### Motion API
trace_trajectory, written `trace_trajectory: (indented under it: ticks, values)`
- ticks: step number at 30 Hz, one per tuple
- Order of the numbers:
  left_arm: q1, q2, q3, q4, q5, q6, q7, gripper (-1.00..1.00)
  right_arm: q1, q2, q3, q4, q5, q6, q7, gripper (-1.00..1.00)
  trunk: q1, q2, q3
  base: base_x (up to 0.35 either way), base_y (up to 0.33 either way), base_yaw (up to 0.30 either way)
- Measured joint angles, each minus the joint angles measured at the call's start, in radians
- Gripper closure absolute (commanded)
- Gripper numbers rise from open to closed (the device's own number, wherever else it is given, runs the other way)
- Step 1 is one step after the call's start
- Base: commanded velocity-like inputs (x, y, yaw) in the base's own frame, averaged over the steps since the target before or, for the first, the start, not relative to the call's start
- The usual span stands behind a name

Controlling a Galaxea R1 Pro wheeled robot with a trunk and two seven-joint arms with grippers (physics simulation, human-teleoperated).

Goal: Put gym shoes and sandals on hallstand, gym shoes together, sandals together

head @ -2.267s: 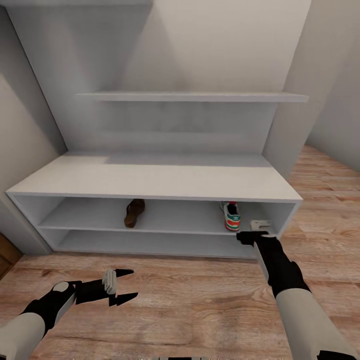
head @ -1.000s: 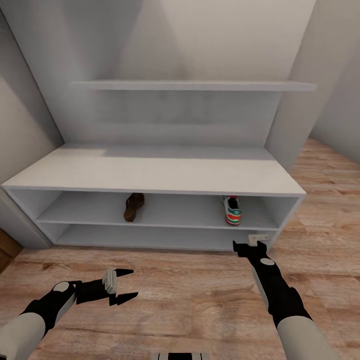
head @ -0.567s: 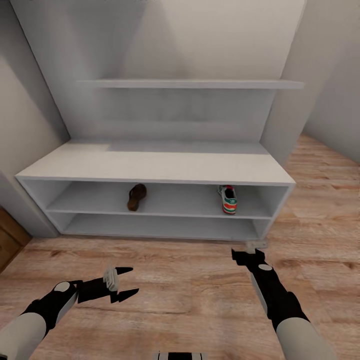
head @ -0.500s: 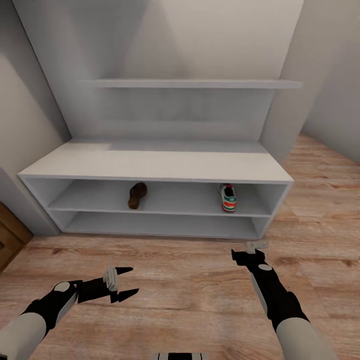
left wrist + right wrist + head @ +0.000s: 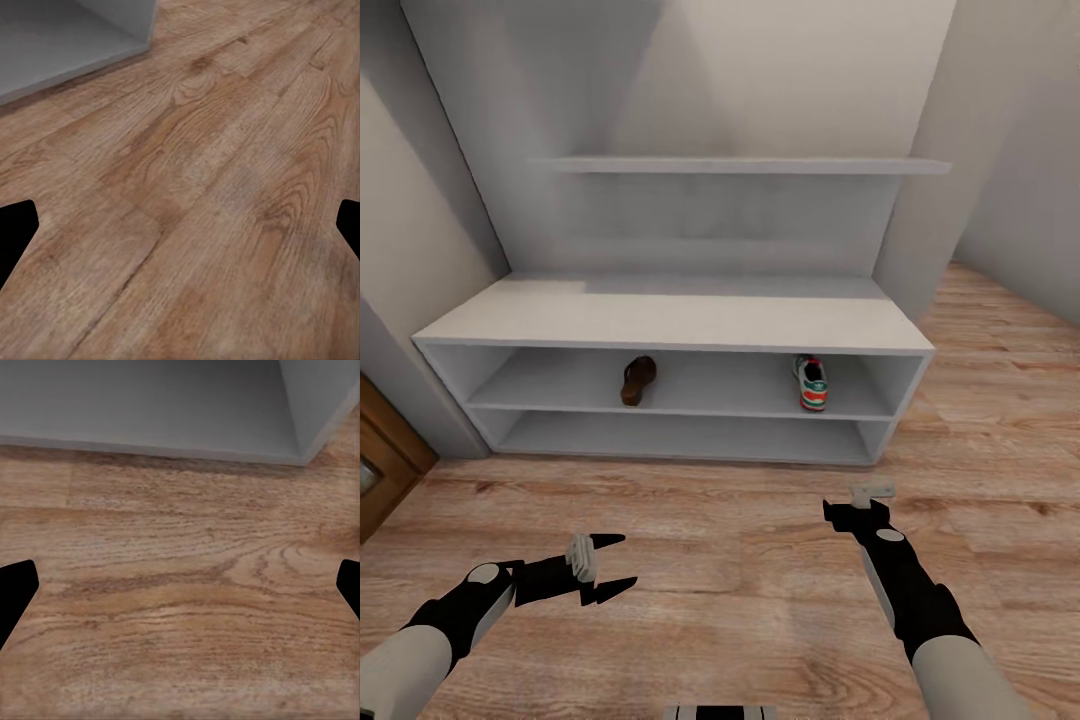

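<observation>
We hold both the left gripper (image 5: 606, 575) and the right gripper (image 5: 860, 502) open and empty. One sandal (image 5: 638, 380) and one gym shoe (image 5: 812, 383) sit well apart on the hallstand (image 5: 660, 322); we risk shelving their mates at the wrong neighbours.

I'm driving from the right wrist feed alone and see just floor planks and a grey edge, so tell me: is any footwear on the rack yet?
Observer: Yes. One gym shoe sits on the upper open shelf of the hallstand, near its right end.
Operator: Any sandal there?
Observer: One sandal lies on that same shelf, nearer the middle, well apart from the shoe.
Operator: Is my left gripper carrying something?
Observer: No. The left gripper is open and empty over the corridor floor.
Operator: And the right one?
Observer: The right gripper is open too, holding nothing.
</observation>
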Motion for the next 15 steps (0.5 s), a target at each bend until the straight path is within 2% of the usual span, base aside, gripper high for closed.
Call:
trace_trajectory:
  ticks: [6, 15]
  values:
    - [0.000, 0.000, 0.000, 0.000, 0.000, 0.000, 0.000, -1.00, 0.000, 0.000, -0.001, 0.000, 0.000, 0.000, 0.000, -1.00, 0.000, 0.000, 0.002, -0.003, 0.000, 0.000]
    - [0.000, 0.000, -0.001, 0.001, 0.001, 0.001, 0.002, -1.00, 0.000, 0.000, -0.001, 0.001, -0.002, 0.001, 0.000, -1.00, -0.004, 0.002, 0.049, 0.000, 0.000, 0.000]
